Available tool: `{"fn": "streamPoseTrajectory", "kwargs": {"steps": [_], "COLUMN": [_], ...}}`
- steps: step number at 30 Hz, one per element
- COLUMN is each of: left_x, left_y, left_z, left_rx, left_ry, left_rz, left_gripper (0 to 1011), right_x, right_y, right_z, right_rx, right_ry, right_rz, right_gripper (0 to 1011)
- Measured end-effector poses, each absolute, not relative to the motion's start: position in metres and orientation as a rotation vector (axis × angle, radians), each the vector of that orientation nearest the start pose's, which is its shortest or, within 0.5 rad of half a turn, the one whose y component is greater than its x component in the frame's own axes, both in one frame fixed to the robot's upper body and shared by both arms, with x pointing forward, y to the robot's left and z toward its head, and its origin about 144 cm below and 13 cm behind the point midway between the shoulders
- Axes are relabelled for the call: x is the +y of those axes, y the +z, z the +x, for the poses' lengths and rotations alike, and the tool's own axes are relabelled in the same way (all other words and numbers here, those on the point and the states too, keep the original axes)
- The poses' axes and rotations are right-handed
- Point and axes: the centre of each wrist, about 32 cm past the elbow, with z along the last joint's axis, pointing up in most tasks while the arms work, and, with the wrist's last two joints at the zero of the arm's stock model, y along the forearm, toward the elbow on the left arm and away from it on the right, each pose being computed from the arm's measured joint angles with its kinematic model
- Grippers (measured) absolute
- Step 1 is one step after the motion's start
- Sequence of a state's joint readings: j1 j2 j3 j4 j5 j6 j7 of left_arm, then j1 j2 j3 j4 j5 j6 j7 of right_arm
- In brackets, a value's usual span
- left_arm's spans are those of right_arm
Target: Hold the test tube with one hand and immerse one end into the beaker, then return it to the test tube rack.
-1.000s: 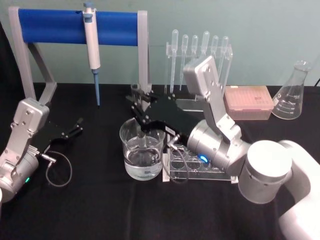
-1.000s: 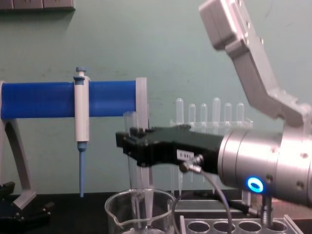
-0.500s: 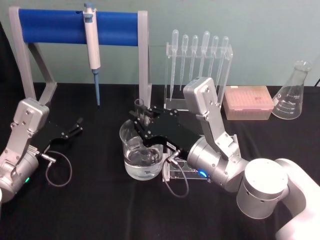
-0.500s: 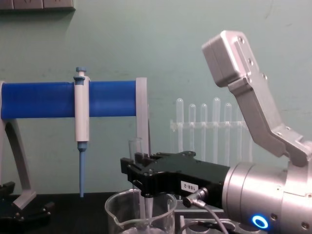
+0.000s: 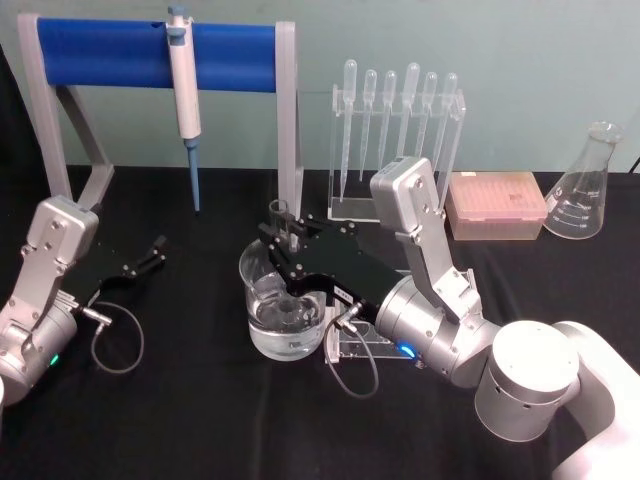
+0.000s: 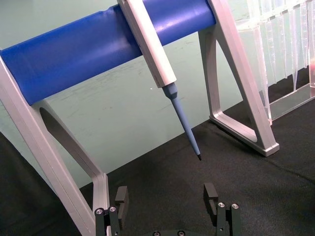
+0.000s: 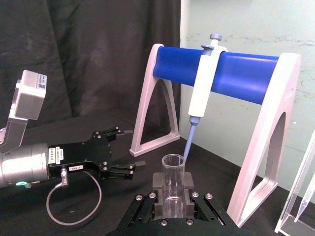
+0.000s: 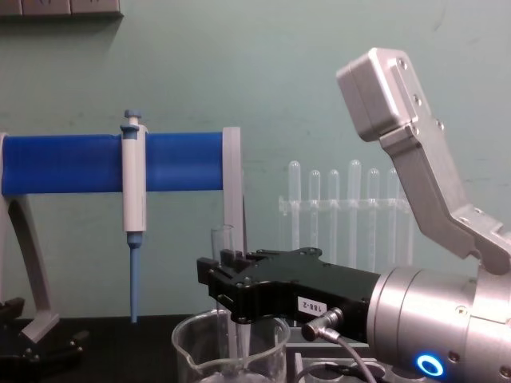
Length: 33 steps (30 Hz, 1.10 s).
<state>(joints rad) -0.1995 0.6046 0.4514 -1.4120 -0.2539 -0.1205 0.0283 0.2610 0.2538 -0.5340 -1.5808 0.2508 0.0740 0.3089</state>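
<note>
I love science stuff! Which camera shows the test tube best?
Right wrist view: the test tube is close, rim clear, clamped in the right gripper. Head view shows its rim above the beaker; chest view, a sliver above the gripper.

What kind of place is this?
Probably a science lab: a micropipette hangs on a blue stand, and the right gripper holds a test tube in a beaker. The left gripper rests at left.

The right tool [image 5: 284,243] covers the test tube [image 5: 279,216] below its rim.
</note>
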Motion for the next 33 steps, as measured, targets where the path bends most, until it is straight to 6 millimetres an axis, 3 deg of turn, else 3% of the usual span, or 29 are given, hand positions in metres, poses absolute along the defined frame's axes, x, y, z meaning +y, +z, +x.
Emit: {"fn": "streamPoseTrajectory", "kwargs": {"steps": [33], "left_x": [0.3096], "left_y": [1.1398], "left_z": [0.4886], "left_rx": [-0.285], "left_ry": [1.248], "left_rz": [0.304], "left_gripper": [1000], "right_x": [-0.1394], "right_y": [1.1963], "right_z": [0.4896], "right_rx": [-0.101], "right_ry": [-0.751], "right_rz": [-0.038], "right_gripper": [224]}}
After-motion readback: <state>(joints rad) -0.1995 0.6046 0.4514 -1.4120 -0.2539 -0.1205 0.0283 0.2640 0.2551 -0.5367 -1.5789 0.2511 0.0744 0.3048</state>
